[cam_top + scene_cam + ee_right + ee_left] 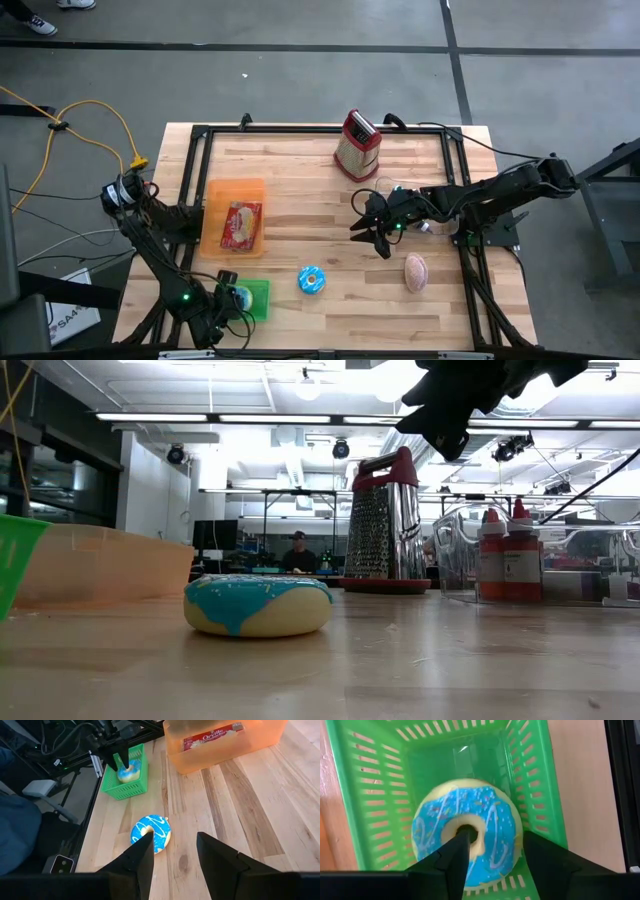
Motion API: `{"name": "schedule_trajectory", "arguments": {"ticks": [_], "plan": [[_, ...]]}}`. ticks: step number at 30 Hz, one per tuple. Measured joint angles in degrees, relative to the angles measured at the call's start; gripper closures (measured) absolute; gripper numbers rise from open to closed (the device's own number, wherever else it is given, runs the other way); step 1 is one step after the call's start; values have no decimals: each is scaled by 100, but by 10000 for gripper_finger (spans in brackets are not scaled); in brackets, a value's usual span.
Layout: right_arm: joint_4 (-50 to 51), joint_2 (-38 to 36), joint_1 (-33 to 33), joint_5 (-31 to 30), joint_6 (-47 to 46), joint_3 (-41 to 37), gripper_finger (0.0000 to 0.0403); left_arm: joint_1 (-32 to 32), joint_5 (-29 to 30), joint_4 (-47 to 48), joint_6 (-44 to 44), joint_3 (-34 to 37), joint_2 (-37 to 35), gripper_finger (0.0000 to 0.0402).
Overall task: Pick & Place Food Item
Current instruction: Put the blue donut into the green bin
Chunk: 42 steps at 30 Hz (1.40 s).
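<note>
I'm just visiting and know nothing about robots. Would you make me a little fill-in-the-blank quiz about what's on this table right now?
1. The left claw is over a doughnut that sits inside a ____ basket.
2. The second doughnut lies on the bare ____.
3. The orange bin holds a packet of ____.
4. The metal grater stands at the table's far edge, with a ____ handle.

Missing words: green; table; popcorn; red

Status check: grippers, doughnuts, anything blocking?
Left gripper over green plastic basket, fingers astride blue-iced doughnut. Right gripper part open, well to the right of second blue-iced doughnut on table. Nothing blocking.
</note>
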State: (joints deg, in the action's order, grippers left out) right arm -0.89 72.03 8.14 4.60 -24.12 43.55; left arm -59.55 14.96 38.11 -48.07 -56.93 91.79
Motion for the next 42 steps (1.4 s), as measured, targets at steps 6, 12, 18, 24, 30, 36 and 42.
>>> {"name": "schedule_trajectory", "arguments": {"ticks": [6,12,18,24,30,36,42], "plan": [[0,0,0,0,0,0,264,0,4,9,0,0,0,211],[0,0,-1,0,0,0,264,0,4,66,2,0,0,211],[0,0,-1,0,0,0,264,0,7,72,4,0,-157,211],[0,0,0,1,0,0,264,10,35,127,60,0,-424,211],[2,0,0,2,0,0,264,111,42,157,91,-2,-713,211],[1,0,-2,1,0,0,264,232,46,157,376,-2,-765,211],[2,0,-2,0,0,0,264,534,44,-64,1049,-2,-767,211]]}}
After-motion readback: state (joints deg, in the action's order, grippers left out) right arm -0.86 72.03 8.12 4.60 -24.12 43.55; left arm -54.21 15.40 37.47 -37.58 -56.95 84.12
